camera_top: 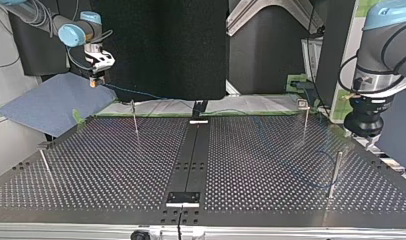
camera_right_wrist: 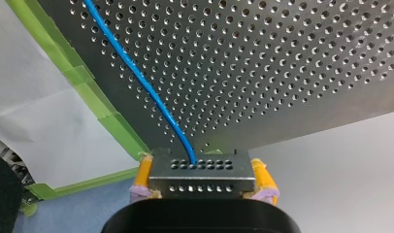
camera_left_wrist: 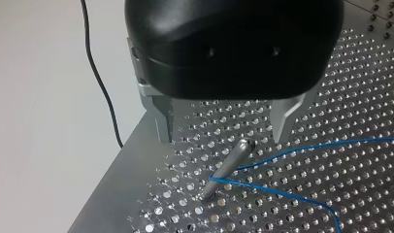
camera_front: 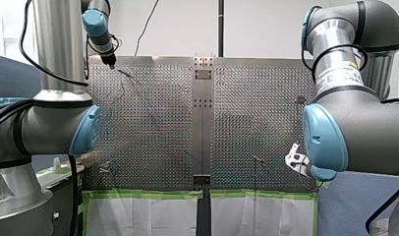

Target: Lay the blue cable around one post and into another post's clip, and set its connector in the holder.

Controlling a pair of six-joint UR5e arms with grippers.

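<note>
In the left wrist view my left gripper point(camera_left_wrist: 221, 138) hangs open above a slanting metal post point(camera_left_wrist: 229, 167), its metal fingers point(camera_left_wrist: 161, 121) standing either side of the post's top. The thin blue cable point(camera_left_wrist: 282, 194) bends around that post near its base and runs off over the perforated table. In the right wrist view my right gripper point(camera_right_wrist: 203, 183) is shut, yellow pads point(camera_right_wrist: 142, 177) pressed on a perforated metal connector point(camera_right_wrist: 200, 167). The cable point(camera_right_wrist: 141, 80) leaves it across the table's surface. In the top view this gripper point(camera_top: 96, 80) hovers off the far left corner, trailing the cable point(camera_top: 136, 92).
Other thin posts point(camera_top: 134, 117) point(camera_top: 46, 167) stand on the perforated table point(camera_top: 116, 165), and one point(camera_top: 305, 120) carries a small clip at its top. A black strip point(camera_top: 191, 155) runs down the middle. Green tape point(camera_right_wrist: 88, 85) edges the table, and a blue cloth point(camera_top: 51, 102) lies beyond it.
</note>
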